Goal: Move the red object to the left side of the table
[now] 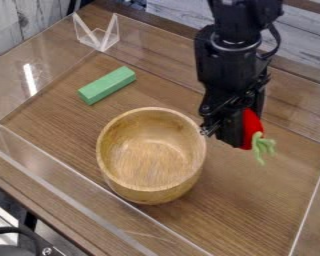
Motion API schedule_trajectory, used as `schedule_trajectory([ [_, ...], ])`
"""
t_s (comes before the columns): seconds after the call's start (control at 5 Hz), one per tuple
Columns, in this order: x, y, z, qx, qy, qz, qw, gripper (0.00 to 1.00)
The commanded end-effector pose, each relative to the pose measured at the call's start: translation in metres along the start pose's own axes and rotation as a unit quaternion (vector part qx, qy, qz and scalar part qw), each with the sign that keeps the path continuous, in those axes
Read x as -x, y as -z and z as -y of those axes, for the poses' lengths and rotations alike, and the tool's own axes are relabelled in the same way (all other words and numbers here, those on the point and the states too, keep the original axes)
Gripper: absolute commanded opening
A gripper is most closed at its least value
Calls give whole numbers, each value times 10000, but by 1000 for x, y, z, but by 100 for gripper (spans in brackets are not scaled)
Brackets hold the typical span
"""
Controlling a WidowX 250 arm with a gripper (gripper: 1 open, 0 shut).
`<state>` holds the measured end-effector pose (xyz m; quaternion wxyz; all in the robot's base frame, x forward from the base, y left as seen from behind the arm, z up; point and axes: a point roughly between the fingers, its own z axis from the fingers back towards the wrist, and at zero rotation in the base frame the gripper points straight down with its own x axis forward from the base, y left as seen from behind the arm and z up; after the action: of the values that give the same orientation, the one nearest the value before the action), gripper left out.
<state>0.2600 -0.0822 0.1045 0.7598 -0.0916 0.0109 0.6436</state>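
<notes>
— Brown wood-grain boards make up the table (69, 140), and we see low clear acrylic walls along its edges. What are we looking at on it?

— We count a wooden bowl (152, 153) toward the near edge, a green block (107, 86) lying flat nearer the far left corner, and a clear folded stand (96, 32) right at the far edge.

— Where do we find the red object?

— We see the red object (251, 127) near the right edge, just beside the bowl's right rim, with its light green leafy stem (263, 150) hanging below it. It sits pinched in the gripper (234, 126), whose claw is clamped on it, pointing steeply down from the black arm (236, 50).

— Is it touching the surface?

— No; the stem hangs clear above the wood.

— Can we read any writing, brand or label?

— We make out none on the arm, the bowl or the block; at this picture size nothing is legible.
</notes>
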Motion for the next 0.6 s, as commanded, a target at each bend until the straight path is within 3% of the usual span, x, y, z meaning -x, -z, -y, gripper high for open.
schedule_trajectory([
  [0.0, 10, -10, 12, 311, -329, 61, 9990, 0],
  [0.4, -10, -11, 12, 390, -706, 186, 9966, 0],
])
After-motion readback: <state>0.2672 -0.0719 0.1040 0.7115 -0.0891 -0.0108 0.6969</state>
